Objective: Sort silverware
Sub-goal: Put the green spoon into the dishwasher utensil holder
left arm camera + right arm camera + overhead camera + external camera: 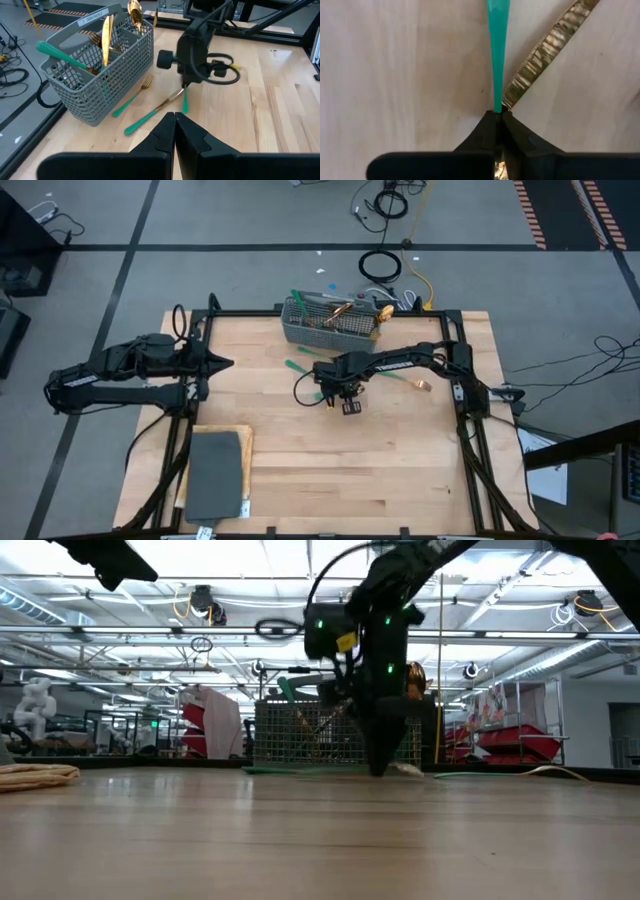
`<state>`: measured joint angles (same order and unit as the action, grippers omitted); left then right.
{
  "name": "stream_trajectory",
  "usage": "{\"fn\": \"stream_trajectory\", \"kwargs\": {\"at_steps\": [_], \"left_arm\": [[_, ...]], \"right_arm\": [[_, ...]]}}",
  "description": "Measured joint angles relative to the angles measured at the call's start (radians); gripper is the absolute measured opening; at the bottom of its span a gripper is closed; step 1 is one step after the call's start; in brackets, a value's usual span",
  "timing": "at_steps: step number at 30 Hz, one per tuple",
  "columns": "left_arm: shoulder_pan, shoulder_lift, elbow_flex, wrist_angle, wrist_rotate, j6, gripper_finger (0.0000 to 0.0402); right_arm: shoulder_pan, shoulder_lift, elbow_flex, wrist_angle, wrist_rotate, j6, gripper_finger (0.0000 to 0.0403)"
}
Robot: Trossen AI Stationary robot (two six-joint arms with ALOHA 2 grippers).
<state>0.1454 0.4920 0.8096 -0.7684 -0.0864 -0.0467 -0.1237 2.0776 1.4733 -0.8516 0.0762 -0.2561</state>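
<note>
Right gripper (498,116) points straight down at the table, fingers pinched on a teal-handled utensil (497,55) lying beneath them — likely gripped for lifting. Left gripper (174,120) waits apart, fingers pressed together.

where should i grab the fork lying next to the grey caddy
Pinch the fork by its slim teal handle near its free end, from straight above, fingers across it. It lies flat on the table, so only a top-down pinch fits; its gold head points along the caddy wall, where room is tight. The right gripper is shut on another piece.
</note>
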Motion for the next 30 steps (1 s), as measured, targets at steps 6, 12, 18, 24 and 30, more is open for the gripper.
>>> {"fn": "stream_trajectory", "kwargs": {"at_steps": [6,12,18,24,30], "left_arm": [[0.000,0.000,0.000,0.000,0.000,0.000,0.0015],[0.000,0.000,0.000,0.000,0.000,0.000,0.0015],[0.000,0.000,0.000,0.000,0.000,0.000,0.0015],[0.000,0.000,0.000,0.000,0.000,0.001,0.0015],[0.000,0.000,0.000,0.000,0.000,0.001,0.0015]], "right_arm": [[0.031,-0.099,0.002,-0.021,0.012,0.040,0.0001],[0.059,-0.211,0.003,-0.134,0.303,0.070,0.0001],[0.063,-0.336,0.003,-0.280,0.695,0.097,0.0000],[0.012,-0.397,0.003,-0.393,1.009,0.071,0.0000],[-0.049,-0.338,0.003,-0.394,1.259,-0.230,0.0000]]}}
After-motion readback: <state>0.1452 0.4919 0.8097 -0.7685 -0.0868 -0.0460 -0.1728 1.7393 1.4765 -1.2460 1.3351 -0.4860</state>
